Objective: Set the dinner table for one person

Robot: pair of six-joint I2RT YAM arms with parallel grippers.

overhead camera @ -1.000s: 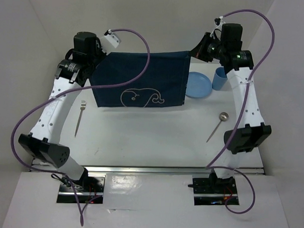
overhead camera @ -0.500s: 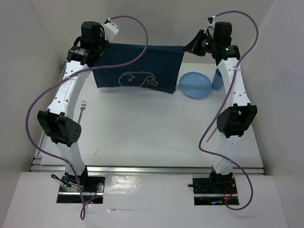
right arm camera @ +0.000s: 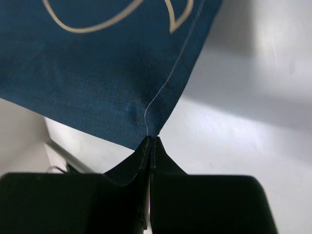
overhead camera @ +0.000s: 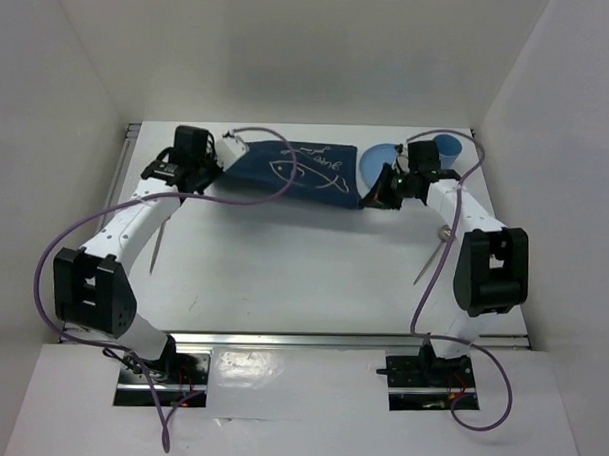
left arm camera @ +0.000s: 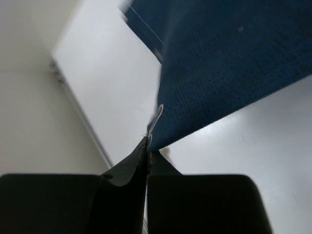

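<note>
The navy fish-print placemat (overhead camera: 296,173) hangs low over the far middle of the white dinner table (overhead camera: 303,278), stretched between both grippers. My left gripper (overhead camera: 224,173) is shut on its left corner; the left wrist view shows the cloth (left arm camera: 234,68) pinched at my gripper (left arm camera: 147,146). My right gripper (overhead camera: 368,201) is shut on its right corner; the right wrist view shows the cloth (right arm camera: 112,68) pinched at my gripper (right arm camera: 152,140). A blue plate (overhead camera: 377,163) and a blue cup (overhead camera: 447,146) sit at the far right. A fork (overhead camera: 157,253) lies left, a spoon (overhead camera: 434,255) right.
White walls (overhead camera: 48,129) enclose the table on three sides. A metal rail (overhead camera: 301,338) runs along the near edge. Purple cables (overhead camera: 74,235) loop off both arms.
Both arms have swung the placemat down from hanging upright to low over the far table. The wrists dropped and came toward the table surface.
</note>
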